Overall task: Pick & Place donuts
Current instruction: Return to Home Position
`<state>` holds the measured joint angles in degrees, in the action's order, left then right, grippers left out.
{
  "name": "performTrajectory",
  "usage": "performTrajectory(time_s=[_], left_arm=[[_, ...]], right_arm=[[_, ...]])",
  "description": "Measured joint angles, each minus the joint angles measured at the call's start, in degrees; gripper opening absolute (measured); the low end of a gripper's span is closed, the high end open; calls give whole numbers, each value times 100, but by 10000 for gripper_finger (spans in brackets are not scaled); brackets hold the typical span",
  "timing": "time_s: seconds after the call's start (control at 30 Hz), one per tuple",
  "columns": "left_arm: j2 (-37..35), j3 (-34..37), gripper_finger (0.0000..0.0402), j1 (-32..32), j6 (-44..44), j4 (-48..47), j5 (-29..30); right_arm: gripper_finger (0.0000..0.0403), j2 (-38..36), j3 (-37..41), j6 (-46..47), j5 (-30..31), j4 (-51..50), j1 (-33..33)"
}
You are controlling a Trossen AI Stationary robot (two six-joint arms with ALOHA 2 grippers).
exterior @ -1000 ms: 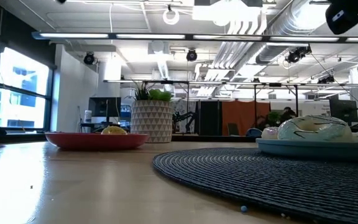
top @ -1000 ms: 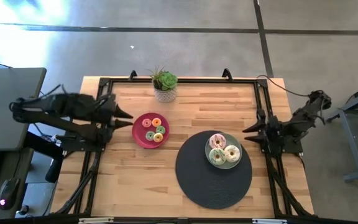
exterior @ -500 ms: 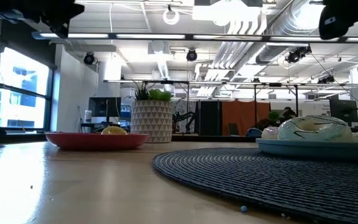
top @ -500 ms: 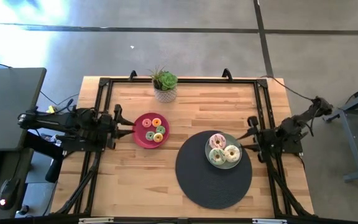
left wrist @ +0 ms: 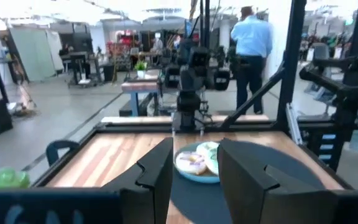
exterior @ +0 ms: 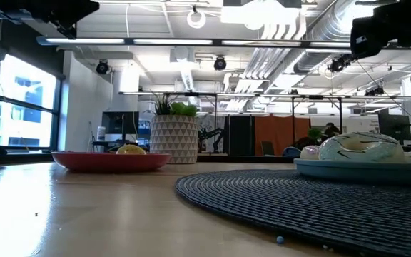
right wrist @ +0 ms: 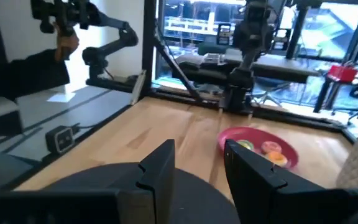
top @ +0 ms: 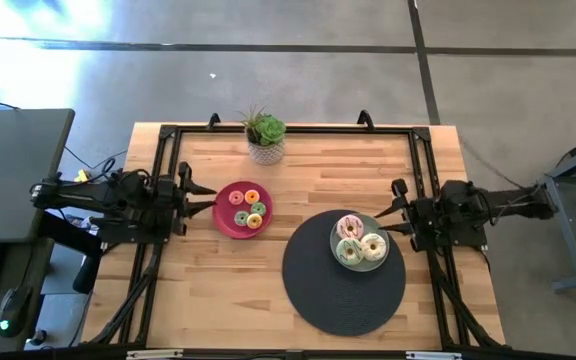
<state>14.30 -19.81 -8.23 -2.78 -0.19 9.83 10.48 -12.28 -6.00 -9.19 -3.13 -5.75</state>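
Several tiny donuts (top: pixel 251 208) lie on the magenta plate (top: pixel 226 222); its rim (right wrist: pixel 253 133) also shows in the right wrist view. The pink (top: pixel 349 227), white (top: pixel 373 246) and pale green (top: pixel 349 254) larger donuts lie on the grey-green plate (top: pixel 382 262), which rests on a dark round mat (top: pixel 343 290). My left gripper (top: pixel 204 197) hovers open just left of the magenta plate, and its wrist view looks between its open fingers (left wrist: pixel 194 146). My right gripper (top: pixel 392 206) hovers open just right of the grey-green plate (left wrist: pixel 188 176), open in its own view too (right wrist: pixel 199 149).
A potted succulent (top: pixel 266 136) stands near the table's far edge, behind the magenta plate. A black frame (top: pixel 288 128) runs around the tabletop. Bare wood lies between the plates and along the near edge. A person in a light-blue shirt (left wrist: pixel 251 37) stands in the room beyond.
Both arms have come down toward the table. The left arm has drawn in and now lies level, with its gripper beside the magenta plate. The right arm's raised elbow has dropped, so the arm lies level and points at the grey-green plate. Donuts and plates have kept still.
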Motion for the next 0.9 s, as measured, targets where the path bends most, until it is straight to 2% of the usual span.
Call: performTrajectory(time_s=[0.17, 0.33, 0.53, 0.7, 0.9], left_arm=[[-367, 163, 120, -2, 18, 117, -182], [-675, 573, 120, -2, 172, 164, -186], [-929, 1228, 120, -2, 56, 820, -425], [-976, 1817, 120, -2, -3, 1530, -527], [-971, 1893, 120, -2, -6, 1469, -457]], right_arm=[[129, -4, 14, 111, -232, 243, 251], [129, -7, 667, 183, -378, 1461, 319], [129, -11, 1116, 165, -274, 2272, 462], [129, -9, 1146, 150, -362, 2108, 617], [129, -9, 1146, 52, -359, 1884, 708]])
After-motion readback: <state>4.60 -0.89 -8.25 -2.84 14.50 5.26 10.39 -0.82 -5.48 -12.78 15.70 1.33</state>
